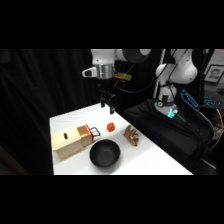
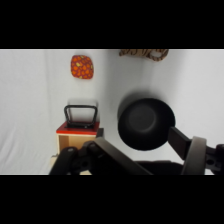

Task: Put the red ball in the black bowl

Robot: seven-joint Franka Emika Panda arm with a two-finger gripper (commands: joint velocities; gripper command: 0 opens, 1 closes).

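From the left: the wooden box (image 1: 72, 142), then the black bowl (image 1: 105, 153) near the table's (image 1: 150, 160) front. The red ball (image 1: 111, 127) sits free behind it. The tool (image 1: 109, 105) hangs above, apparently spread; it should descend straight over the ball.

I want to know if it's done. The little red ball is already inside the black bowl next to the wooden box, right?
Not yet. The side view shows the red ball lying on the table, behind the black bowl, whose hollow is empty. The bowl does sit next to the wooden box.
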